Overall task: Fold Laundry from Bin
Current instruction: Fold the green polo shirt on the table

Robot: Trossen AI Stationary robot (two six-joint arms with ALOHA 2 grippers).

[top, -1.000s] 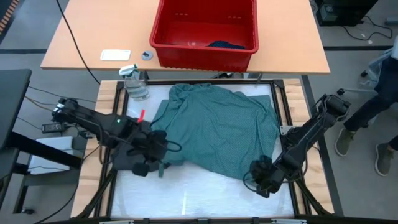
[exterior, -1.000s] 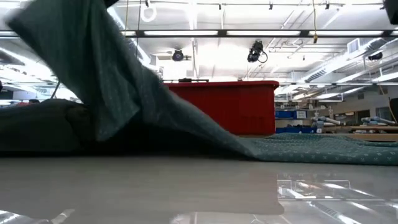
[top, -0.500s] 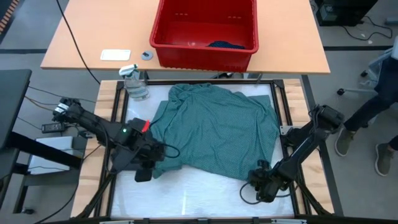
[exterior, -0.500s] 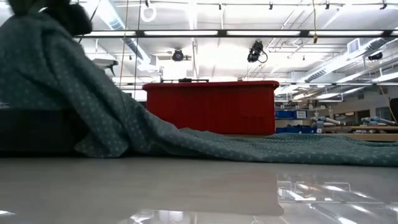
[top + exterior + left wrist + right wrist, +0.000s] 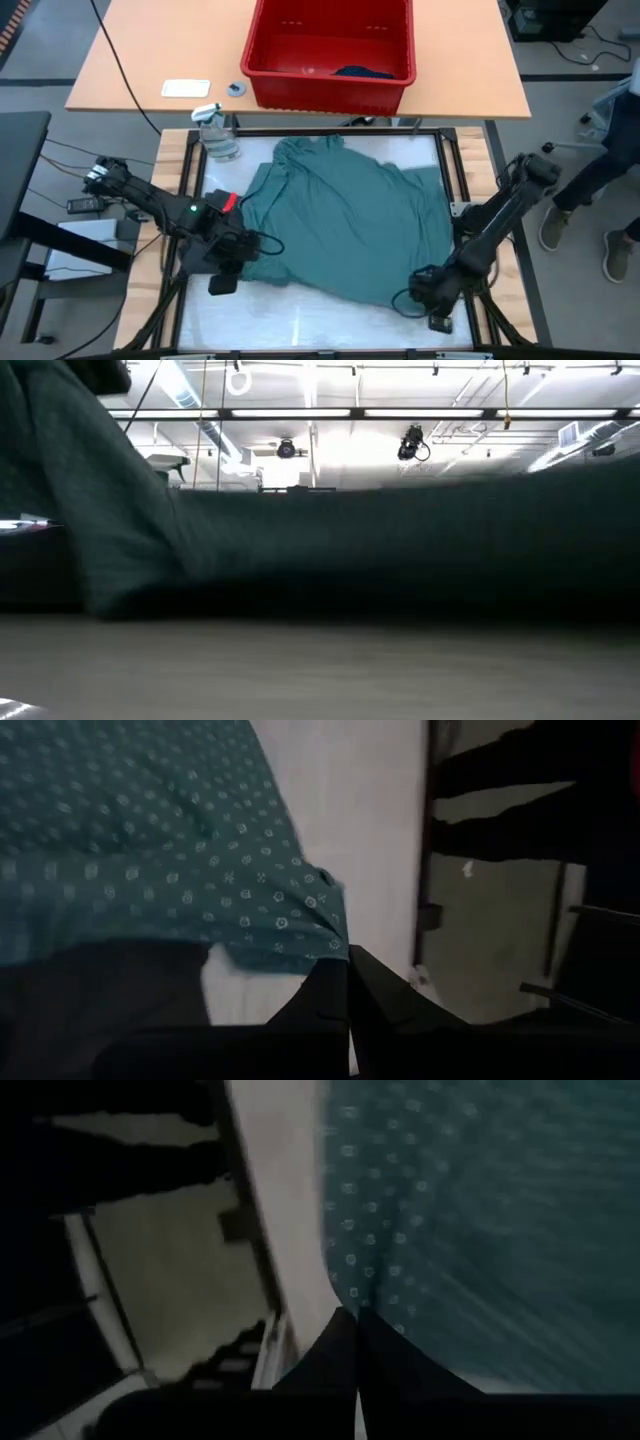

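My left gripper [image 5: 237, 262] is raised at the near-left edge of the teal T-shirt [image 5: 345, 225], fingers pressed together; in its wrist view the closed tips [image 5: 348, 982] meet right at the shirt's hem, so I judge the cloth is pinched there. My right gripper [image 5: 432, 290] is at the near-right corner of the same shirt, also clenched. Its wrist view shows the tips [image 5: 355, 1330] meeting at the fabric edge, so I take it as a grip on the hem, though the contact itself is not visible.

Task status, as judged: two garments are out of the red bin [image 5: 330, 50], a dark grey one at the left and the teal shirt, which lies spread across the white work surface [image 5: 300, 320], rumpled, with creases toward the far end. No fold is made yet. At least one dark blue piece [image 5: 362, 72] is in the bin, which stands on the wooden table [image 5: 130, 70] beyond the work surface.

Hidden or unclear: the middle of the low view is blocked by dark cloth close to the lens. Most of the bin's floor shows bare. A spray bottle [image 5: 217, 135] stands at the far-left corner.
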